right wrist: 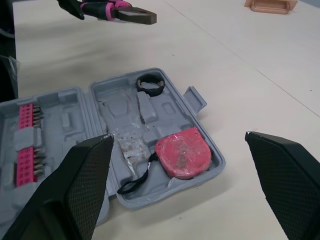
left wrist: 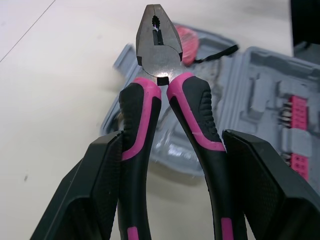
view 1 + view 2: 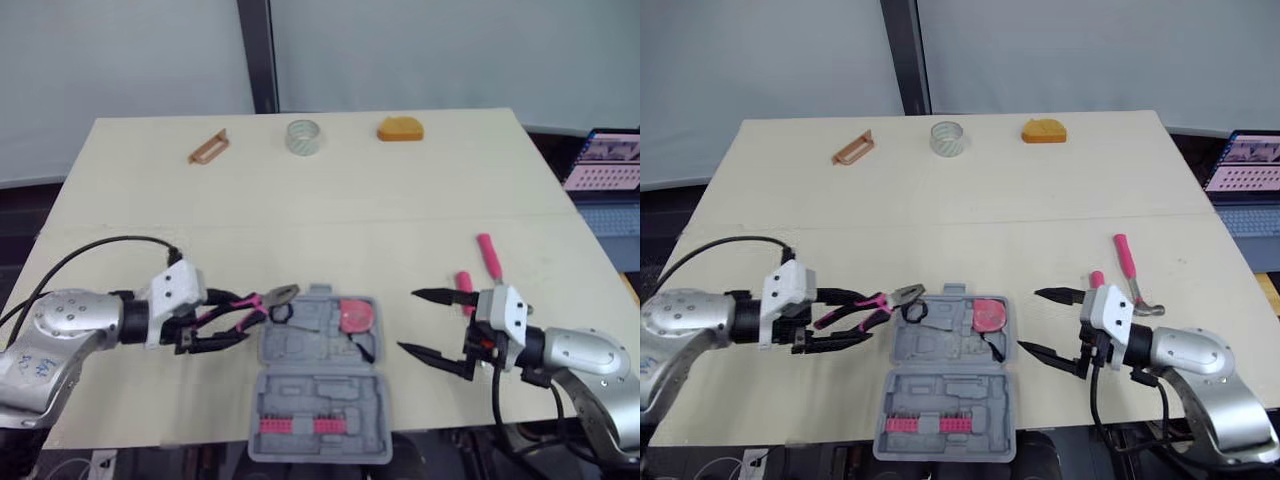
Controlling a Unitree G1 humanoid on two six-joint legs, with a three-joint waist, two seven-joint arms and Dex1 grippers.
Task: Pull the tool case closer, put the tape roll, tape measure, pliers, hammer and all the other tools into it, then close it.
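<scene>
The grey tool case [image 3: 322, 398] lies open at the table's front middle. In it are a pink tape measure [image 3: 354, 315], a small black ring [image 1: 150, 84] and a row of pink bits [image 3: 297, 424]. My left gripper [image 3: 240, 318] is shut on the pink-and-black pliers [image 2: 159, 55], held above the table just left of the case, nose pointing at its upper corner. My right gripper [image 3: 408, 320] stands open to the right of the case with nothing between its fingers. A pink-handled hammer [image 3: 1125, 262] and a short pink handle [image 3: 464, 285] lie behind the right gripper.
Along the far edge lie a brown clip-like piece [image 3: 209, 147], a clear tape roll [image 3: 303, 137] and an orange object [image 3: 400, 129]. A laptop [image 3: 605, 165] stands off the table's right side. The case sits close to the front edge.
</scene>
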